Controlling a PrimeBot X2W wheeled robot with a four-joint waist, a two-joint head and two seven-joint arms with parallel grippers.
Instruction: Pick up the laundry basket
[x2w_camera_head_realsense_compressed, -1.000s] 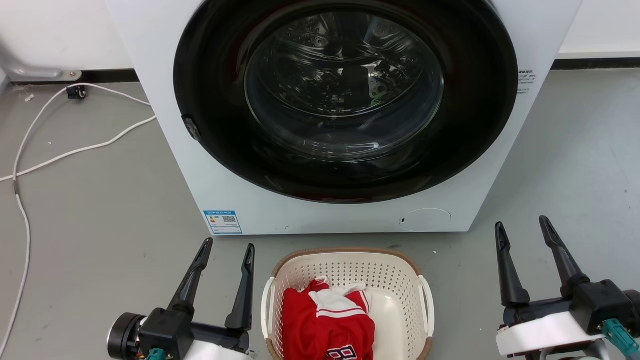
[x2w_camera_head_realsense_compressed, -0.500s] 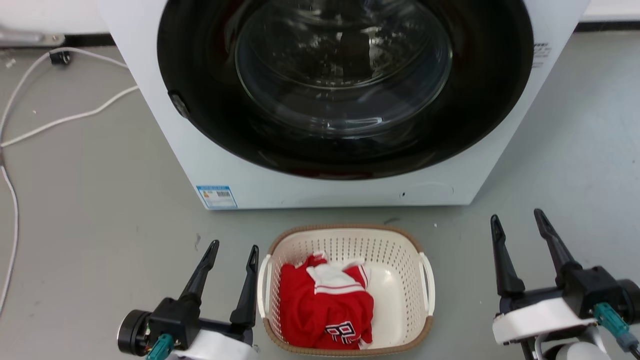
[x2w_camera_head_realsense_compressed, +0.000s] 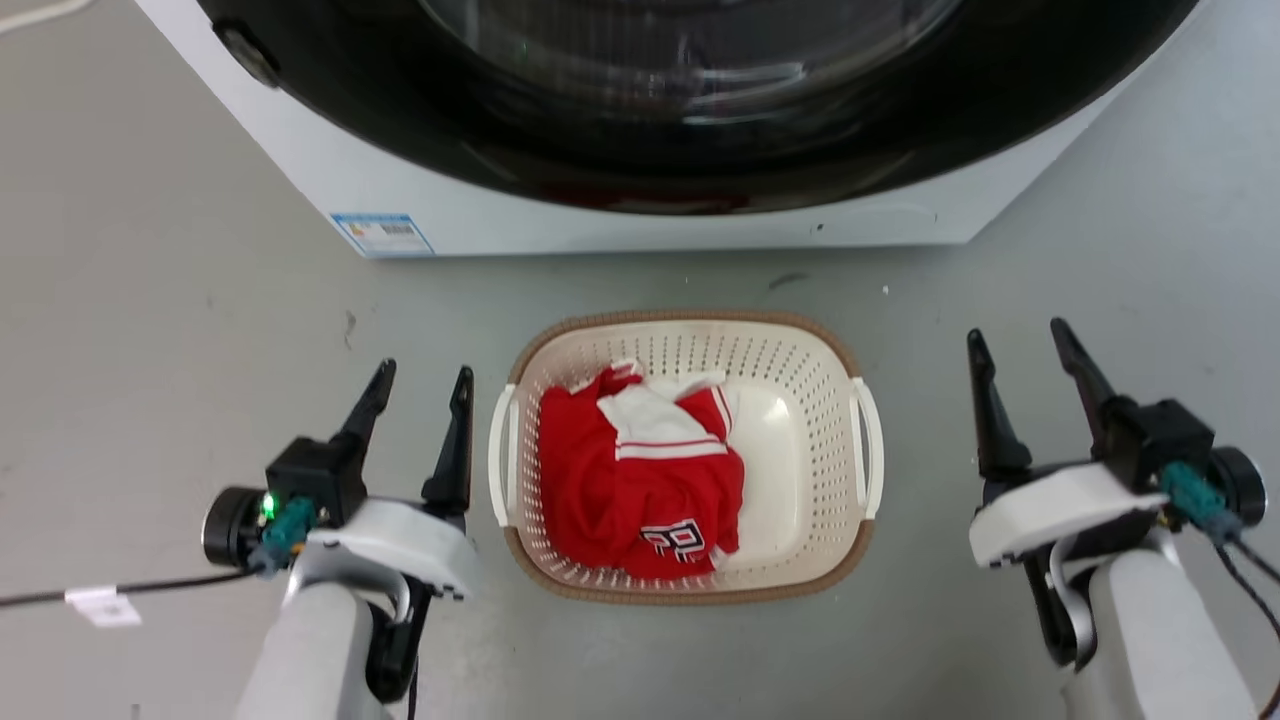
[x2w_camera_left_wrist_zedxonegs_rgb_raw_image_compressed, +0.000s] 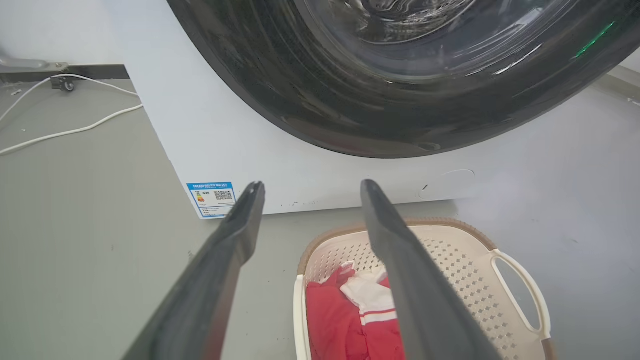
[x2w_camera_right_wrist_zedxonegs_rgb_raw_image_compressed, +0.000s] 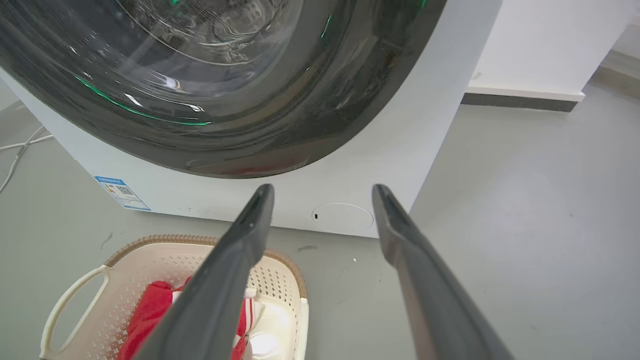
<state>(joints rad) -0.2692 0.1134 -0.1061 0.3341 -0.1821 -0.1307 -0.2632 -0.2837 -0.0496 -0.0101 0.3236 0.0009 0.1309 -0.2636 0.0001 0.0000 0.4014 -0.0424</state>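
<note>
Between the left pincer (x2w_camera_head_realsense_compressed: 424, 369) and the right pincer (x2w_camera_head_realsense_compressed: 1015, 330), on the smooth grey floor (x2w_camera_head_realsense_compressed: 180, 330), sits the laundry basket (x2w_camera_head_realsense_compressed: 800, 420): cream perforated plastic, rounded-rectangular, with a brown woven-look rim and white loop handles. A crumpled red-and-white shirt (x2w_camera_head_realsense_compressed: 620, 480) lies inside. Both pincers are spread apart, holding nothing.

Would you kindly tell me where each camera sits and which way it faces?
Head view: on the head, looking down at the laundry basket before the washing machine; left gripper, right gripper and pale forearms show.
Left wrist view: on the left wrist, facing the machine; own two fingers.
Right wrist view: right wrist, likewise.
Shared: basket and machine.
</note>
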